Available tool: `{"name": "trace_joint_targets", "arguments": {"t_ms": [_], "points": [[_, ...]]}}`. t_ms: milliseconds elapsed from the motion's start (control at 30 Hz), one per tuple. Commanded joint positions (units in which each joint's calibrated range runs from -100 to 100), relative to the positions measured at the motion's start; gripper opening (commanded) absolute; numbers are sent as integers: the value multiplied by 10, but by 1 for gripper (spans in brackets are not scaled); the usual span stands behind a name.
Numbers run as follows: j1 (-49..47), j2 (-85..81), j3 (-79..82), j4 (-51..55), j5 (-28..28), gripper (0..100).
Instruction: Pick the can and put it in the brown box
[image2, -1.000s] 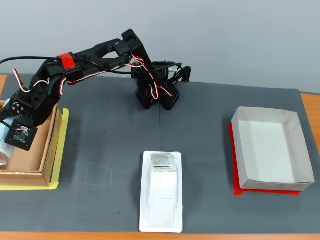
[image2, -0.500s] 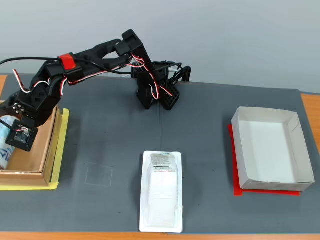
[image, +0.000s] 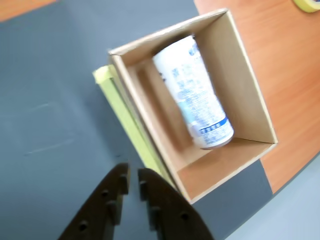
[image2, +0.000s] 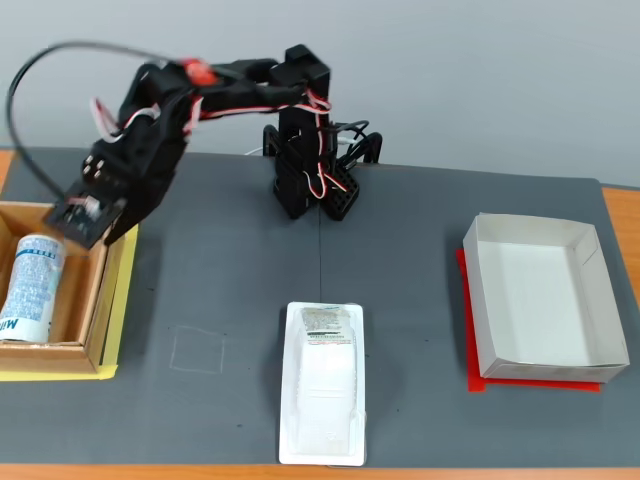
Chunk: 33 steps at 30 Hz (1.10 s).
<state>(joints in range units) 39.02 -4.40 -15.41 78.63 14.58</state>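
The can (image: 195, 95) lies on its side inside the brown box (image: 250, 90). It is white with light-blue print and a silver end. In the fixed view the can (image2: 30, 288) rests in the box (image2: 95, 300) at the far left edge of the table. My gripper (image: 132, 177) shows at the bottom of the wrist view with its dark fingers almost together and nothing between them, beside and above the box's near corner. In the fixed view the gripper (image2: 78, 218) hovers over the box's right wall, clear of the can.
A yellow-green sheet (image2: 115, 335) lies under the brown box. A white plastic blister tray (image2: 322, 400) sits at the front middle of the grey mat. A white paper box (image2: 545, 300) stands on a red sheet at the right. The arm's base (image2: 310, 175) is at the back.
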Motion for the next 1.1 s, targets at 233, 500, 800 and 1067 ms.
{"name": "trace_joint_targets", "arguments": {"t_ms": [233, 500, 800, 1067], "points": [[-129, -255, 94, 57, -17, 1], [-291, -464, 332, 54, -18, 1], [-357, -705, 670, -128, -18, 1], [-358, -854, 874, -180, -26, 1]]}}
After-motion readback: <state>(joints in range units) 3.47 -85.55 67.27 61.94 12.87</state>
